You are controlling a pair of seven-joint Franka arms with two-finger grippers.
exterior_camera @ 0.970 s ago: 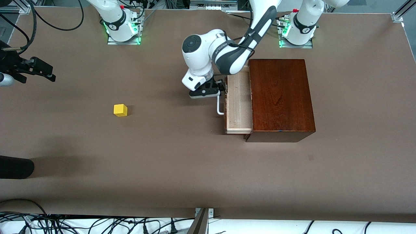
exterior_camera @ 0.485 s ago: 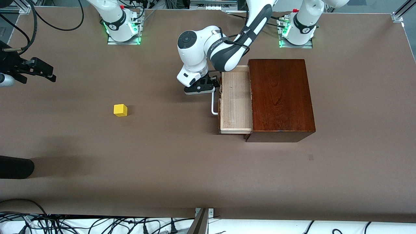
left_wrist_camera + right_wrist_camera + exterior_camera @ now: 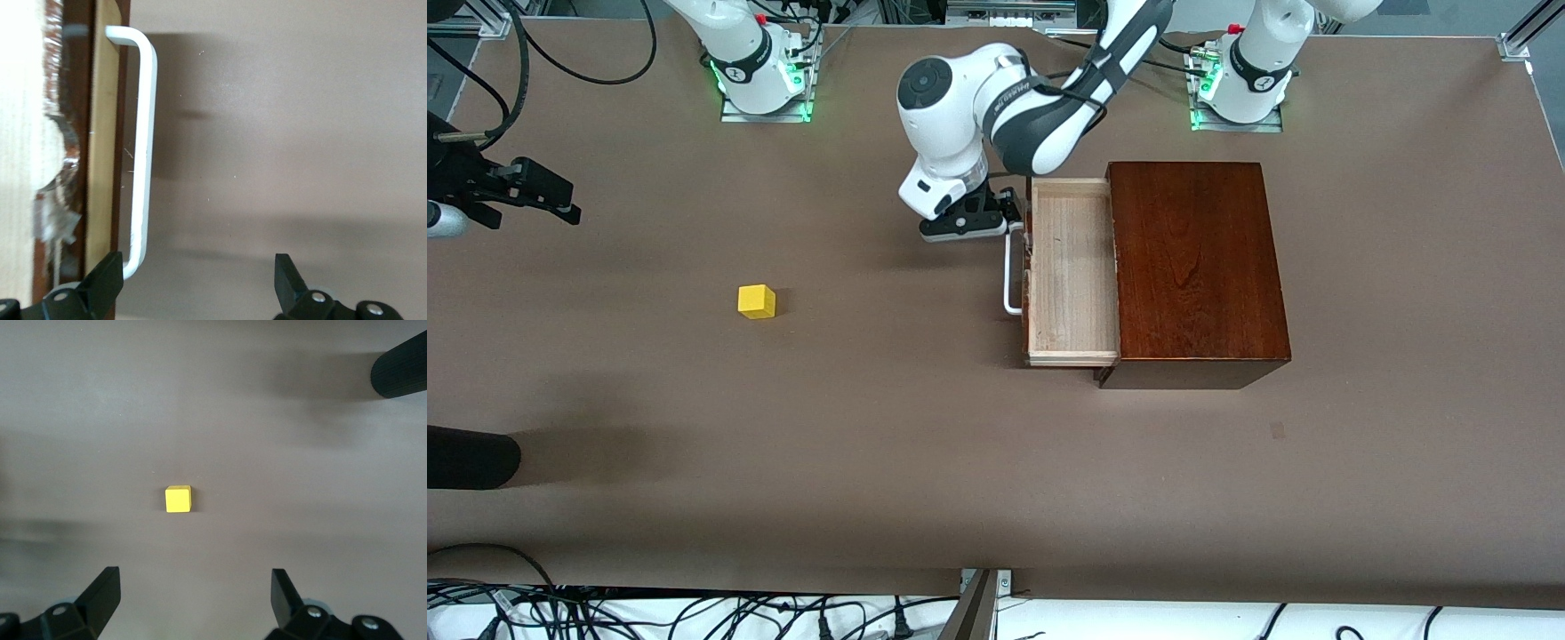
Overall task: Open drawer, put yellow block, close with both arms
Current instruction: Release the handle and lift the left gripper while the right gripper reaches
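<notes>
The left arm (image 3: 1040, 116) reaches from its base toward the middle of the bench, elbow bent, wrist turned down. The left gripper (image 3: 969, 227) points downward, well above the bench surface; its fingers (image 3: 100, 287) are spread wide apart with nothing between them. The right arm's base (image 3: 751, 67) stands with its green light on, and the arm leaves the front view at the top edge. The right gripper (image 3: 534, 191) waits high over the right arm's end of the bench. Its fingers (image 3: 100, 597) are spread wide and hold nothing.
</notes>
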